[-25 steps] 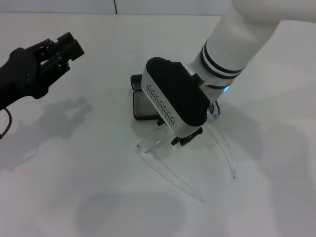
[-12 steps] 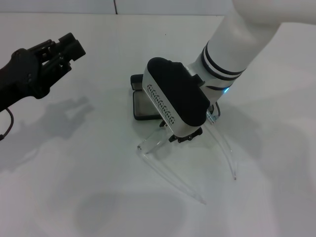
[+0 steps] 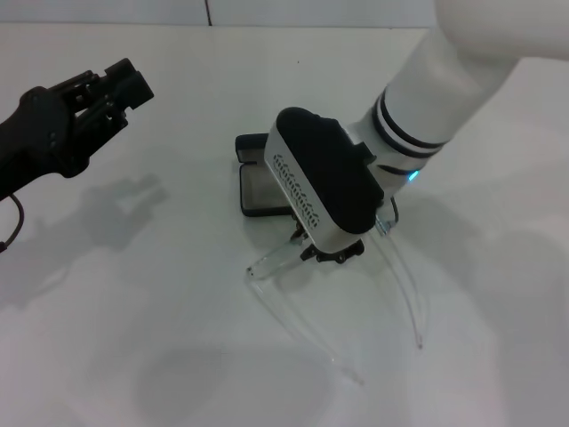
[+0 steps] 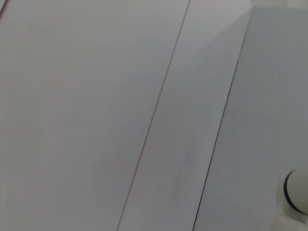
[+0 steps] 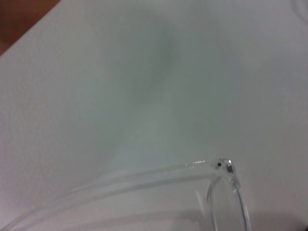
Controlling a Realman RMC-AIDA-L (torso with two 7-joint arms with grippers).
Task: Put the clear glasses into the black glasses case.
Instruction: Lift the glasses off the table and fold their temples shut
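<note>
White table fills the scene; wide bare room on the left and near sides, far edge meeting a pale wall. Right arm reaches in from the far right, its bulky wrist housing covering the middle. Right gripper low at the front of the glasses; whether its fingers are apart or closed on the frame cannot be told. Glasses temples trail toward the near side, open. In the right wrist view a frame corner with hinge shows close. Black case lies open just beyond the glasses, partly hidden by the wrist. Left gripper hangs far left, well apart, fingers close together.
</note>
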